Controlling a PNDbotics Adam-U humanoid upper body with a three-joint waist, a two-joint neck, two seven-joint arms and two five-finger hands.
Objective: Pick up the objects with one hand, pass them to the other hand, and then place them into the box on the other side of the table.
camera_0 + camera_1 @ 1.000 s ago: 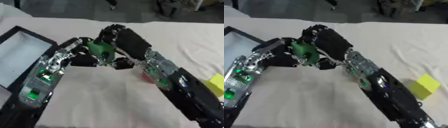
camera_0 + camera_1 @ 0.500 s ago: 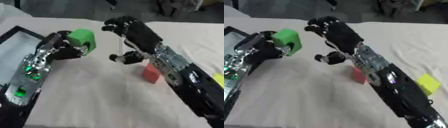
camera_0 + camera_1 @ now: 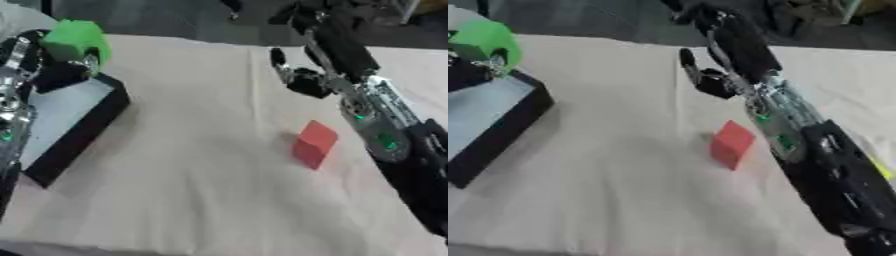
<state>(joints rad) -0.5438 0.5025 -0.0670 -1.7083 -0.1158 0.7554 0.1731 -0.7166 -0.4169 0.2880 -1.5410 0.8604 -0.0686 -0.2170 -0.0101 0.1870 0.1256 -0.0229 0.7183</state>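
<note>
One green block (image 3: 77, 39): blocky, no clear long axis, clamped in left hand (image 3: 48, 65) above box (image 3: 83, 127)
Right hand (image 3: 306, 60): fingers apart, holding nothing
Red block (image 3: 313, 144): tilted on table (image 3: 192, 190)

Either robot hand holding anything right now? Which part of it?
The left robot hand holds the green block by its left side, between thumb and fingers, above the black box. The right robot hand holds nothing.

Left hand (image 3: 52, 65) curled, right hand (image 3: 302, 75) open
</note>
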